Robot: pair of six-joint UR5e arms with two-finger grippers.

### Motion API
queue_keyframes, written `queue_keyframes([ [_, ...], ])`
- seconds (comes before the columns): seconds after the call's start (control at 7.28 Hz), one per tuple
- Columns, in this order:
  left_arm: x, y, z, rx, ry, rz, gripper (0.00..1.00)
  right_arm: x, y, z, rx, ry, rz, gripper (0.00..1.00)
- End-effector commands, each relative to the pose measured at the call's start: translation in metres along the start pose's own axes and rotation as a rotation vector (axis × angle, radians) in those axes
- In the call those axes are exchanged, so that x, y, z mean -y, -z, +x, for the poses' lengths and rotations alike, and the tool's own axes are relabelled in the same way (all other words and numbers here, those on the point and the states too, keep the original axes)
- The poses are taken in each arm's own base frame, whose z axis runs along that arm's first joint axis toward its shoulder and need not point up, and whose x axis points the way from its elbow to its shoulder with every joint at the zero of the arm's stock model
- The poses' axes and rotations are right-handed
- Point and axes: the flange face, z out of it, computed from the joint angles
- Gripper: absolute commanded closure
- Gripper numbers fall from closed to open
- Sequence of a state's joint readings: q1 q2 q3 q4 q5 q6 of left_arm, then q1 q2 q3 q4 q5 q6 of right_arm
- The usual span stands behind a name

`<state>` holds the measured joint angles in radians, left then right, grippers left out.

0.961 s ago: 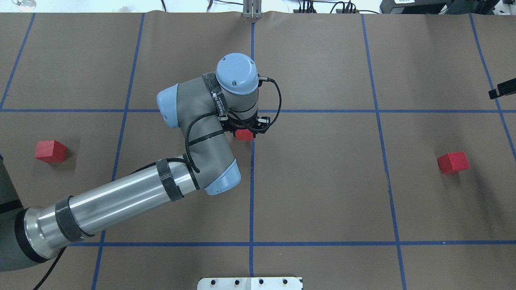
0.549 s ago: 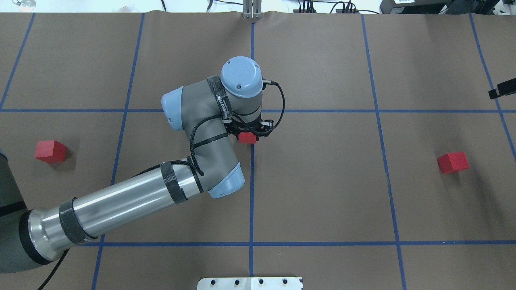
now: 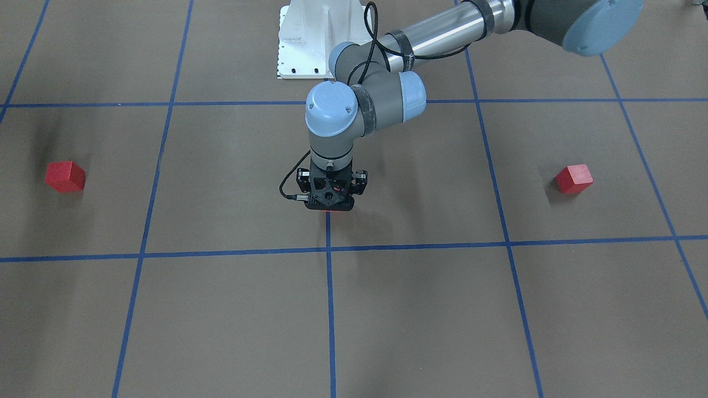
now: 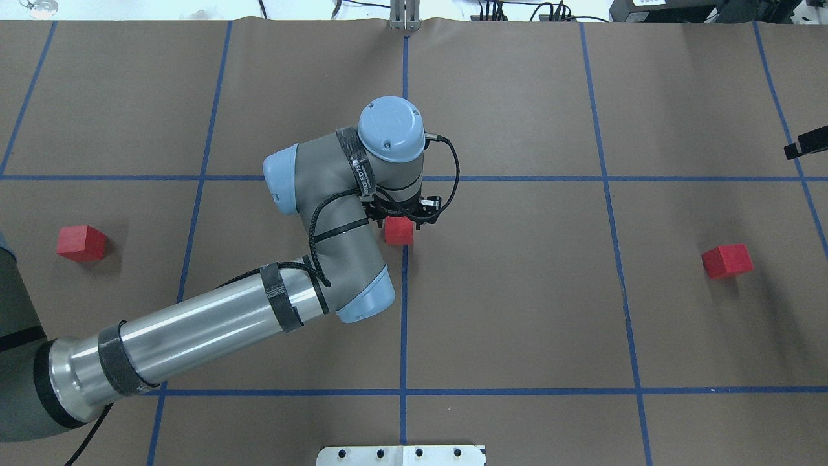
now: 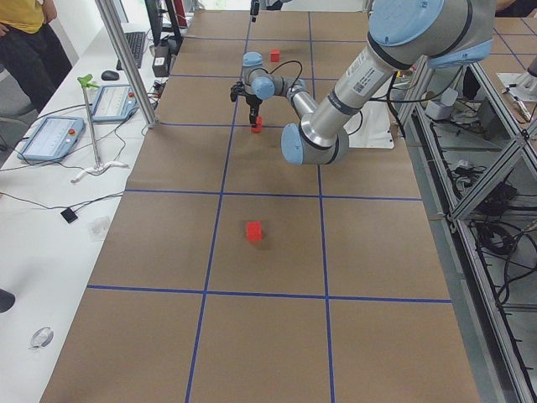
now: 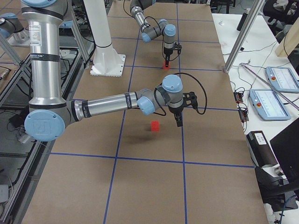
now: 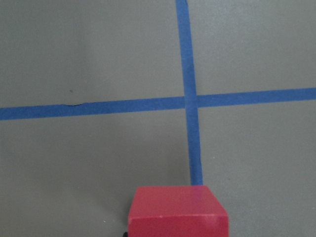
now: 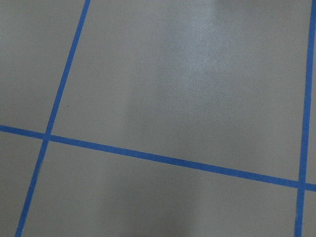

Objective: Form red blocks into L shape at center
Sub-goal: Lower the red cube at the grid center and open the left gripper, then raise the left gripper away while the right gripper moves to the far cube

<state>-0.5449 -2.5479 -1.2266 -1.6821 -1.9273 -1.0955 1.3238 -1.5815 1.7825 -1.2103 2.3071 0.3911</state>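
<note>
My left gripper (image 4: 400,222) is opening around a red block (image 4: 399,232), low over the far part of the center (image 4: 404,310), just left of the middle blue line. The left wrist view shows that block (image 7: 177,211) at the bottom edge, short of a tape crossing. In the front-facing view the gripper (image 3: 330,209) hides almost all of it. A second red block (image 4: 81,243) lies far left, and a third (image 4: 727,261) lies far right. Of my right gripper only a black tip (image 4: 805,142) shows at the right edge. I cannot tell whether it is open.
The white metal base (image 4: 401,455) sits at the near edge on the middle line. Blue tape lines (image 4: 517,178) divide the brown floor into squares. The left forearm (image 4: 194,330) lies across the near-left square. The right wrist view shows only floor and tape.
My left gripper has moved a little right and toward the robot along the middle line, carrying the red block with it. The other two blocks have not moved.
</note>
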Motion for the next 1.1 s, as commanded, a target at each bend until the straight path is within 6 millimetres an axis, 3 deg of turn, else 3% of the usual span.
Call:
queue_keyframes([
  [0.0, -0.001, 0.003, 0.004, -0.017, -0.018, 0.008, 0.0, 0.0, 0.0, 0.0, 0.001, 0.0, -0.001, 0.0],
  [0.14, -0.001, 0.013, 0.006, -0.034, -0.023, 0.016, 0.0, 0.0, 0.0, 0.0, 0.001, 0.0, -0.001, 0.0],
  [0.41, 0.007, 0.059, 0.001, -0.036, -0.006, 0.036, 0.0, -0.001, 0.001, 0.0, 0.001, 0.001, 0.001, 0.0],
  [0.69, -0.007, 0.139, -0.019, -0.06, -0.106, 0.045, 0.0, -0.019, 0.001, 0.008, 0.002, -0.002, 0.003, 0.0],
  [0.82, -0.02, 0.159, -0.063, -0.058, -0.173, 0.064, 0.0, -0.035, 0.0, 0.014, 0.008, -0.018, 0.014, 0.0],
  [0.96, -0.022, 0.177, -0.125, -0.081, -0.246, 0.047, 0.0, -0.058, -0.003, 0.012, 0.028, -0.046, 0.03, 0.0],
])
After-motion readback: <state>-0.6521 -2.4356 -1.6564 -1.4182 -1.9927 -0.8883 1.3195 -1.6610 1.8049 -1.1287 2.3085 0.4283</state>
